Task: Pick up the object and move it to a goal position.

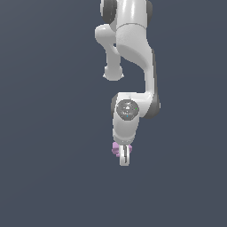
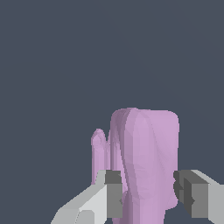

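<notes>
The object (image 2: 146, 144) is a pale pink-purple stepped piece standing between my two fingers in the wrist view. One grey pad (image 2: 113, 192) lies against one of its sides and the other pad (image 2: 186, 194) lies against the opposite side. My gripper (image 2: 148, 194) looks shut on it. In the exterior view the arm reaches down from the top, and the gripper (image 1: 124, 158) points downward. Only small pink parts of the object (image 1: 115, 149) show on both sides of the fingers, the larger toward the exterior view's left. The rest of it is hidden by the hand.
A plain dark blue-grey surface (image 1: 53, 168) fills both views. No other objects, edges or goal marker show.
</notes>
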`<control>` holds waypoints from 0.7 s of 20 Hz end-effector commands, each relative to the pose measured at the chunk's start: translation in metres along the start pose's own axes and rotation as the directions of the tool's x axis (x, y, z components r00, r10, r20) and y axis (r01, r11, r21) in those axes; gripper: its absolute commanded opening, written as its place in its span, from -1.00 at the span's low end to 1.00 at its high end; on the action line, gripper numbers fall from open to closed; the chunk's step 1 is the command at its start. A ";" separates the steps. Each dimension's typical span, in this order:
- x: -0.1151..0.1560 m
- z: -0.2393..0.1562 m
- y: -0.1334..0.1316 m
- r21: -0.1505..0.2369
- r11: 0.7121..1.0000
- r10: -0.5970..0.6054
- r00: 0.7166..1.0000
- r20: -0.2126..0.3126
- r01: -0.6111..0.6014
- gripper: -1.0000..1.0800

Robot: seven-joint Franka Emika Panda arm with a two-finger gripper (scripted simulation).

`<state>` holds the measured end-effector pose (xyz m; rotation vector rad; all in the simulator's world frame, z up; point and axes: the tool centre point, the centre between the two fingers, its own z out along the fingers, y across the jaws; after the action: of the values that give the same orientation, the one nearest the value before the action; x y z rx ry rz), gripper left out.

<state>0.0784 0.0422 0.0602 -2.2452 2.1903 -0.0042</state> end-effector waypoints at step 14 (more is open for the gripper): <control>-0.016 -0.032 0.028 -0.001 1.000 0.000 1.000 0.001 0.000 -1.00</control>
<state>0.0554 0.0545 0.0854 -2.2457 2.1914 -0.0019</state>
